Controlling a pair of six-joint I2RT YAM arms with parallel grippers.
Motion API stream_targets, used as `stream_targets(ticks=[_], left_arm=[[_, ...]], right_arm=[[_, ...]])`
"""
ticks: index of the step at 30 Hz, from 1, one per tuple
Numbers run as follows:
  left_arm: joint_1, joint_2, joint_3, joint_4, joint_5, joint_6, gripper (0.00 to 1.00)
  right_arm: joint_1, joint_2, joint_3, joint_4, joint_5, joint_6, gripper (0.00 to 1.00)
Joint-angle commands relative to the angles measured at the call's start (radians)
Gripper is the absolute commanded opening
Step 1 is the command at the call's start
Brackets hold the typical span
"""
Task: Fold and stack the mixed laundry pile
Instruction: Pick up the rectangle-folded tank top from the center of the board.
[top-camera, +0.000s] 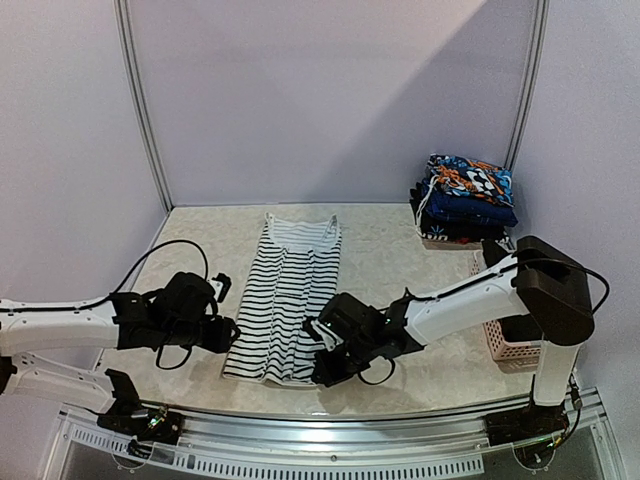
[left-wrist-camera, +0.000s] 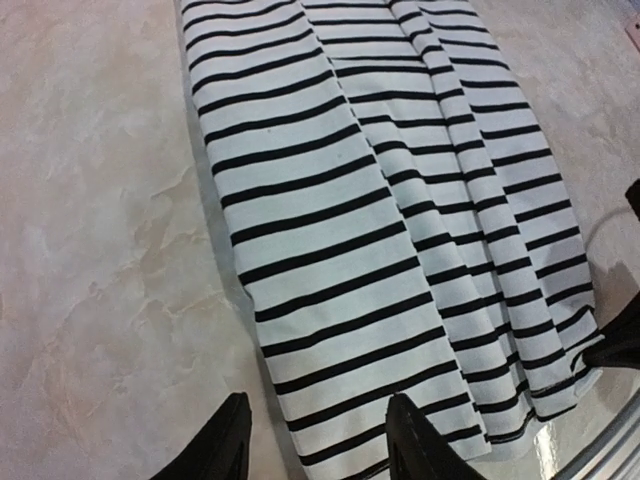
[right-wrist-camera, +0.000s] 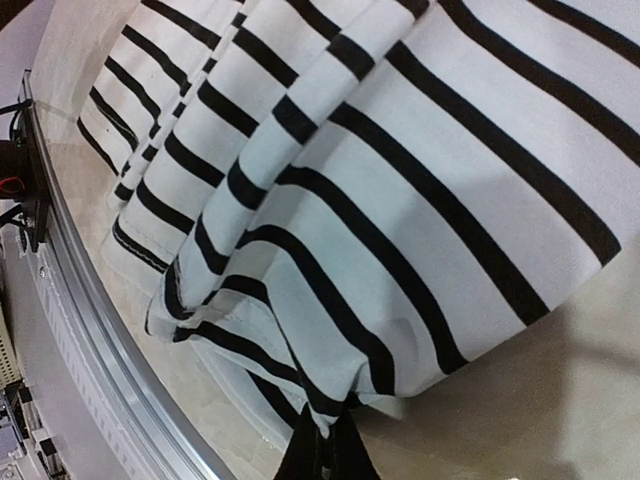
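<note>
Jaws of the right gripper (right-wrist-camera: 325, 448) pinch the near right corner of the striped shirt (top-camera: 285, 300). The left gripper (left-wrist-camera: 318, 415) has its jaws partly open over the shirt's near left edge.

Your left gripper (left-wrist-camera: 318, 405) sits low with fingers spread; right gripper (right-wrist-camera: 325, 445) is pinched tight on the striped top (right-wrist-camera: 450, 200).

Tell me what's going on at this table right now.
Two robot arms are handling a striped garment spread flat on the table. The right gripper is shut on the garment's near right hem corner. The left gripper is open at the near left edge, one finger over cloth and one over bare table. A stack of folded clothes sits far right, with a pink basket nearer.
</note>
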Motion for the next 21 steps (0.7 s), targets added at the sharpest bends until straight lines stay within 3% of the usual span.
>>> stream_targets(ticks=[1, 6, 12, 21], left_arm=[[-0.057, 0.023, 0.016, -0.024, 0.055, 0.025, 0.47], [-0.113, 0.047, 0.034, -0.069, 0.104, 0.021, 0.46], [-0.196, 0.038, 0.048, -0.190, 0.068, -0.026, 0.46], [-0.273, -0.007, -0.005, -0.163, 0.109, -0.104, 0.46]], right_arm=[[0.011, 0.026, -0.126, -0.187, 0.046, -0.013, 0.00], [0.011, -0.030, -0.201, -0.171, 0.010, -0.007, 0.00], [0.012, -0.042, -0.208, -0.163, 0.021, -0.023, 0.00], [0.012, -0.006, -0.197, -0.123, 0.011, -0.018, 0.00]])
